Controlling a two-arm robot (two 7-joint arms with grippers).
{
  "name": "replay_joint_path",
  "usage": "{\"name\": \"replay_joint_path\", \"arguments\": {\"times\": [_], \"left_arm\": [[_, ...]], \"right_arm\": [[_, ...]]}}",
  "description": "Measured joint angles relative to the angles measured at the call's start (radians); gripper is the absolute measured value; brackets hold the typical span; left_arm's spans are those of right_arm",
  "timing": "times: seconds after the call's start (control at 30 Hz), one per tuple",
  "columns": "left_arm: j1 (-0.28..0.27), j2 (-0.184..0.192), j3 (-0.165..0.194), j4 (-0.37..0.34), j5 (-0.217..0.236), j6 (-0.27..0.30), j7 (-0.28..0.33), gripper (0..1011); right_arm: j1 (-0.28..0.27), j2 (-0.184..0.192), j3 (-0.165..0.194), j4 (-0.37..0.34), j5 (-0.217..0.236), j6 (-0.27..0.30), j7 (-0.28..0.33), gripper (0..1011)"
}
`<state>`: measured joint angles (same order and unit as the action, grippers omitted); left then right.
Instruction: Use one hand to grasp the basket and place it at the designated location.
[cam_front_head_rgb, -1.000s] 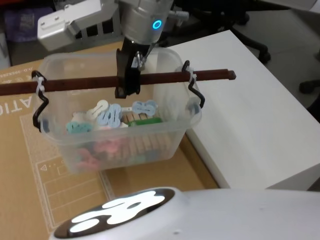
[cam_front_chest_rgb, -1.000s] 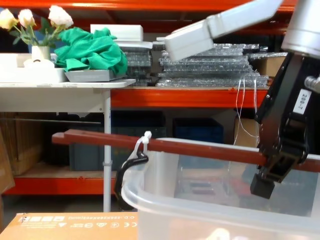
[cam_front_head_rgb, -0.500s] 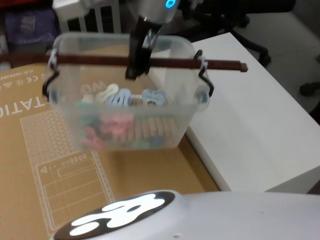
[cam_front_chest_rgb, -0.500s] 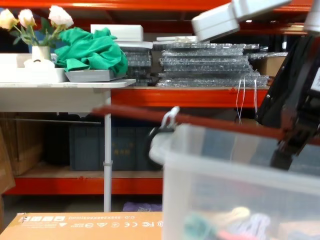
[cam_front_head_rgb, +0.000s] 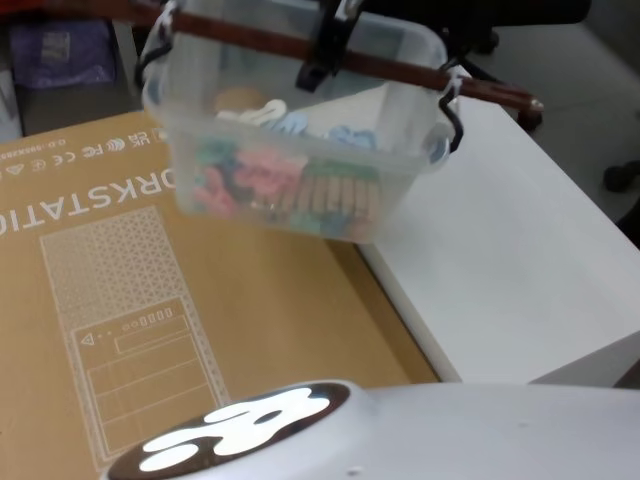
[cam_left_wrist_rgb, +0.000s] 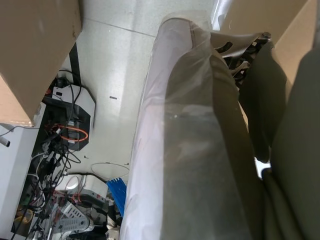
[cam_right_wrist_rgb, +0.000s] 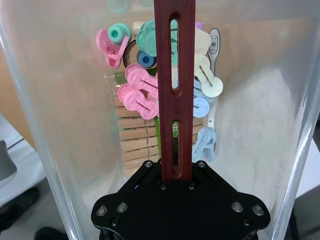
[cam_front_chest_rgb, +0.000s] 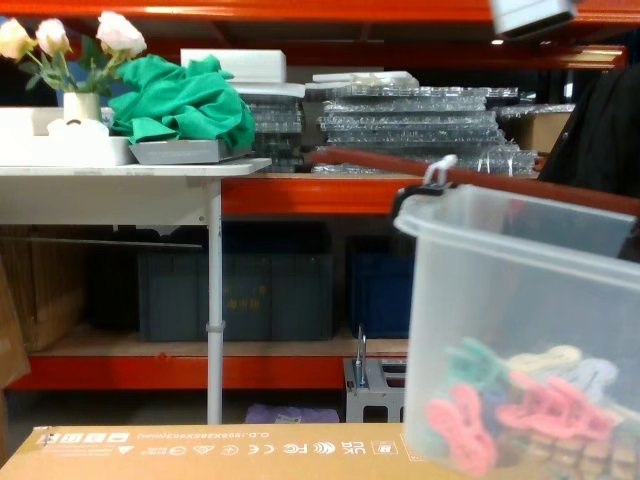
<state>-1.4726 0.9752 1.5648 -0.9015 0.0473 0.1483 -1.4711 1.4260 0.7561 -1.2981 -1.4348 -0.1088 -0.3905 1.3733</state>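
The basket (cam_front_head_rgb: 300, 160) hangs in the air from the right gripper (cam_right_wrist_rgb: 176, 175). Its black fingers (cam_front_head_rgb: 320, 58) are pinched on the middle of the handle (cam_right_wrist_rgb: 175, 65), a flat, stiff, red-brown slat with long slots cut through it. Mid-handle looks like the right hold, since the load balances there. Even so, the tub tips, with the handle sloping down toward the robot's right.

At each end the slat rides on a bent black wire clip (cam_front_head_rgb: 452, 110) tied on with a white strap, so the tub can probably swing and wants slow moves. The walls are thin, translucent, smooth plastic with a rolled rim, likely flexible and easy to crack if knocked. Inside lie pastel plastic pegs (cam_right_wrist_rgb: 140, 92) and wooden clothespins (cam_right_wrist_rgb: 136, 141), a light, loose load that may shift.

Below, the basket hovers over the seam between a printed cardboard box (cam_front_head_rgb: 150, 290) and the white desk (cam_front_head_rgb: 520, 270).
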Motion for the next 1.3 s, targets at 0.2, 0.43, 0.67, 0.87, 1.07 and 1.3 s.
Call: {"name": "replay_joint_path", "arguments": {"times": [0.2, 0.43, 0.67, 0.87, 1.07, 1.3], "left_arm": [[0.000, 0.000, 0.000, 0.000, 0.000, 0.000, 0.000, 0], [0.000, 0.000, 0.000, 0.000, 0.000, 0.000, 0.000, 0], [0.000, 0.000, 0.000, 0.000, 0.000, 0.000, 0.000, 0], [0.000, 0.000, 0.000, 0.000, 0.000, 0.000, 0.000, 0], [0.000, 0.000, 0.000, 0.001, 0.000, 0.000, 0.000, 0], [0.000, 0.000, 0.000, 0.000, 0.000, 0.000, 0.000, 0]], "right_arm": [[-0.002, 0.023, 0.019, 0.038, 0.003, 0.039, 0.014, 0], [-0.004, 0.050, 0.038, 0.073, 0.002, 0.075, 0.027, 0], [-0.003, 0.062, 0.053, 0.105, -0.008, 0.107, 0.045, 0], [0.000, 0.079, 0.069, 0.159, -0.018, 0.142, 0.057, 0], [0.002, 0.082, 0.080, 0.217, -0.032, 0.169, 0.073, 0], [0.003, 0.084, 0.092, 0.258, -0.042, 0.194, 0.089, 0]]}}
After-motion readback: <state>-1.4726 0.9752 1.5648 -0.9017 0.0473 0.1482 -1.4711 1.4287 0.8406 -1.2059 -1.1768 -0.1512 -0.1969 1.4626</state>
